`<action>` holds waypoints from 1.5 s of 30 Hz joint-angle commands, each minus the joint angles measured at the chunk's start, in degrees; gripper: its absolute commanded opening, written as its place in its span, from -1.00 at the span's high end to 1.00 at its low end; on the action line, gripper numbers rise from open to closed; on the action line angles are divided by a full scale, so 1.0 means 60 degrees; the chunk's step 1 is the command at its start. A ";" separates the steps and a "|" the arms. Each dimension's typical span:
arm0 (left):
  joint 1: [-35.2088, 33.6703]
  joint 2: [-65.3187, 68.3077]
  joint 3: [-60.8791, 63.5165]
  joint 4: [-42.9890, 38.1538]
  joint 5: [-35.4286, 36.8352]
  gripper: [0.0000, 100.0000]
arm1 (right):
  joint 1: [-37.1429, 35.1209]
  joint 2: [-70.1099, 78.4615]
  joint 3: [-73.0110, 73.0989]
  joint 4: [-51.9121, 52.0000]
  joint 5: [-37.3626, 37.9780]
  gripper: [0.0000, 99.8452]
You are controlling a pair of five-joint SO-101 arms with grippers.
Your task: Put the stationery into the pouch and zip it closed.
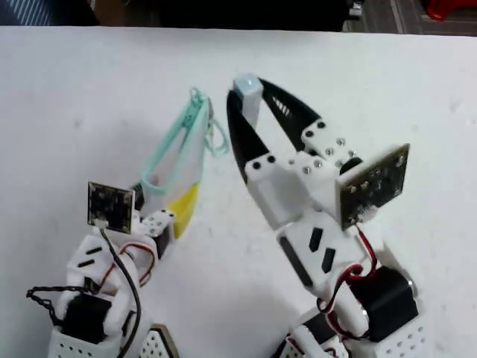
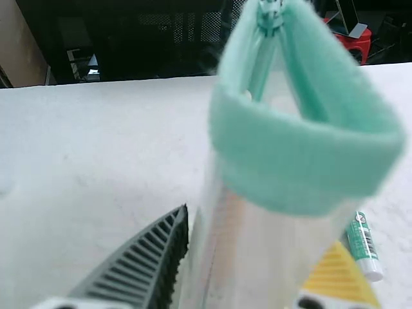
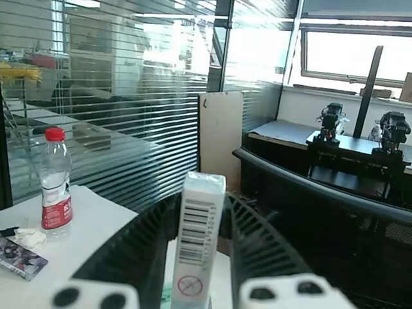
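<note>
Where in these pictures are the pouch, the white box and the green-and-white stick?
Pouch (image 2: 309,174): left wrist view, on its mint rim.
White box (image 3: 196,238): right wrist view, on its barcode face.
Green-and-white stick (image 2: 364,246): left wrist view, on its barrel.

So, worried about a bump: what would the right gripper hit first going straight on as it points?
Likely nothing close: the right gripper, shut on the white box, points past the pouch beside it, over bare table toward the far edge. Height is hard to judge.
</note>
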 commanded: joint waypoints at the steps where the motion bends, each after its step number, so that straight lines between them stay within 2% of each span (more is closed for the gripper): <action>1: 0.0125 0.0007 -0.0205 0.0161 0.0147 0.46 | -0.0564 0.0652 -0.1084 -0.0271 0.0029 0.97; 7: 0.0125 0.0007 -0.0205 0.0147 0.0147 0.46 | -0.1897 0.1370 -0.0864 -0.0256 0.0044 0.97; 19: 0.0051 0.0007 -0.0220 0.0117 0.0132 0.46 | -0.2220 0.1473 0.0996 -0.1165 0.0029 0.97; 25: 0.0081 0.0007 -0.0220 0.0117 0.0117 0.46 | -0.2352 0.1853 0.1875 -0.2337 0.0103 0.97; 30: 0.0051 0.0007 -0.0220 0.0117 0.0117 0.46 | -0.2410 0.2571 0.1905 -0.2264 0.0073 0.97; 36: 0.0037 0.0007 -0.0220 0.0103 0.0132 0.46 | -0.2440 0.2645 0.1890 -0.1297 0.0029 0.96; 38: 0.0037 0.0007 -0.0220 0.0103 0.0132 0.46 | -0.2469 0.2542 0.1875 -0.1179 0.0029 0.90; 42: 0.0037 0.0007 -0.0220 0.0103 0.0132 0.46 | -0.2469 0.1751 0.1875 -0.0212 0.0029 0.42; 43: 0.0037 0.0007 -0.0220 0.0103 0.0132 0.46 | -0.2469 0.1487 0.1875 -0.0022 0.0029 0.36; 45: 0.0037 0.0007 -0.0220 0.0103 0.0132 0.46 | -0.2454 0.0945 0.1875 0.0198 0.0103 0.38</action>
